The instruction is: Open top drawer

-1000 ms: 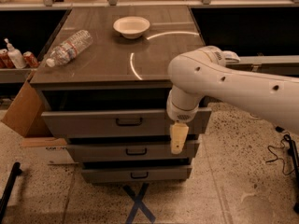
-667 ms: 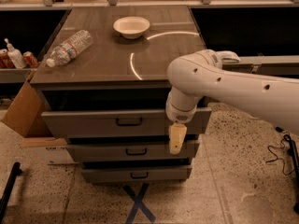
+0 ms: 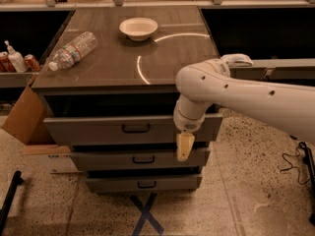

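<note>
The top drawer is the widest grey front of three, with a small black bar handle at its centre. It stands pulled out a little from the cabinet, with a dark gap above it. My white arm reaches in from the right. My gripper hangs down in front of the drawer's right part, to the right of the handle and apart from it. Only one yellowish finger shows, pointing down over the middle drawer.
A white bowl and a lying plastic water bottle rest on the cabinet top. The bottom drawer sits below. A cardboard box stands at the left. Bottles and cans stand on a left shelf. A blue X marks the floor.
The arm and gripper have shifted slightly left and down in front of the drawers. The top drawer stands as before.
</note>
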### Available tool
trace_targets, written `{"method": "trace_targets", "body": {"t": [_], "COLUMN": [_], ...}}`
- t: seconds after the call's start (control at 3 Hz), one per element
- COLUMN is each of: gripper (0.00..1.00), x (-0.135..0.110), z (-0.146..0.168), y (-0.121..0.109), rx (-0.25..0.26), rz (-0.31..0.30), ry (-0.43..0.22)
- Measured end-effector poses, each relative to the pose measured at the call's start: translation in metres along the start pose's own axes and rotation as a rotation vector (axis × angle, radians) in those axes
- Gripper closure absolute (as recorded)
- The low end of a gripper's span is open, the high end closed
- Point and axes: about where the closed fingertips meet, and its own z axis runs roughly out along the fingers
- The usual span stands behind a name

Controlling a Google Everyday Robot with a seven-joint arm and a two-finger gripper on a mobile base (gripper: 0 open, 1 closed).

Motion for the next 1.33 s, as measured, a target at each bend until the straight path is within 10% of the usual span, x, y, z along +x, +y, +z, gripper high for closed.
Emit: {"method": "trace_targets", "body": {"t": [1.0, 1.33], "gripper": [0.83, 0.83], "x": [0.014, 0.014], "z": [-0.027, -0.027], "y": [0.049, 0.05], "rx": [0.013, 0.012], "rz": [-0.025, -0.026], "ry": [-0.009, -0.008]}}
